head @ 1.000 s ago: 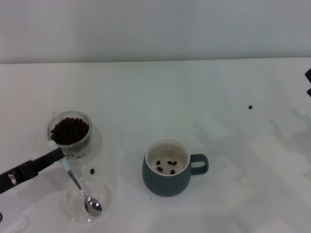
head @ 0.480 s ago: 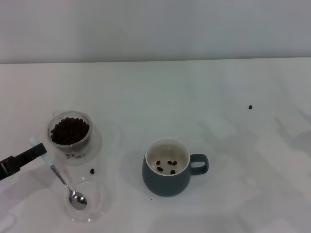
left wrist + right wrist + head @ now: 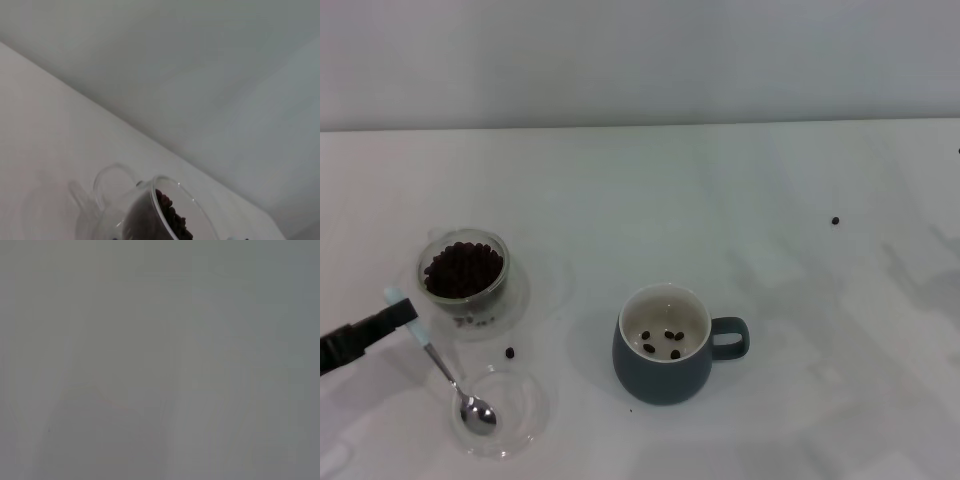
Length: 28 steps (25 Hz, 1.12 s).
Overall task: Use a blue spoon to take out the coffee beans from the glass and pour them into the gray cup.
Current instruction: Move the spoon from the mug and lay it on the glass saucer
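My left gripper (image 3: 400, 312) is at the table's left edge, shut on the pale blue handle of the blue spoon (image 3: 445, 372). The spoon slants down, and its metal bowl (image 3: 478, 412) rests in a flat clear glass dish (image 3: 525, 420). The glass (image 3: 463, 275), heaped with coffee beans (image 3: 464, 268), stands just behind the gripper; it also shows in the left wrist view (image 3: 165, 215). The gray cup (image 3: 665, 345) stands mid-table with a few beans (image 3: 662, 341) inside, handle to the right. My right gripper is out of view.
One stray bean (image 3: 509, 352) lies between the glass and the dish. Another stray bean (image 3: 835, 220) lies far right on the white table (image 3: 720, 200). A pale wall runs behind the table.
My left gripper drew back to the left with the spoon; the spoon's bowl slid left inside the dish. A dark part at the right edge left the view.
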### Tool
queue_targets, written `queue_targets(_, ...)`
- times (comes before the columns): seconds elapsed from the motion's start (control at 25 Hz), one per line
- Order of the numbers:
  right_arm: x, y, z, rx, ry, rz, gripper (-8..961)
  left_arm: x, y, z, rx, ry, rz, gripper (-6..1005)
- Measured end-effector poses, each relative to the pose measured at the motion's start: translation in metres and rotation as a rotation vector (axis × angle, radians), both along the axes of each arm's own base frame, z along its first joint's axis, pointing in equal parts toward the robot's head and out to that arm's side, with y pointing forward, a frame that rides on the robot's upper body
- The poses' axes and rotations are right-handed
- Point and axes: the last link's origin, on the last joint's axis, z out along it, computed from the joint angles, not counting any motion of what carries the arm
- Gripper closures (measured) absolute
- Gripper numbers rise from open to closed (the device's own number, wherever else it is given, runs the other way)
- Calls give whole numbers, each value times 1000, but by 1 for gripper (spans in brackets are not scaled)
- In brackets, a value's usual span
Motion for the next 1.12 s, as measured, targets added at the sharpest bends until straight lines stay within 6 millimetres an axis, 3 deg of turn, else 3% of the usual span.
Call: queue_targets(1.12, 1, 0, -2, -4, 1, -13, 227, 10, 12, -32, -76, -15, 17, 756)
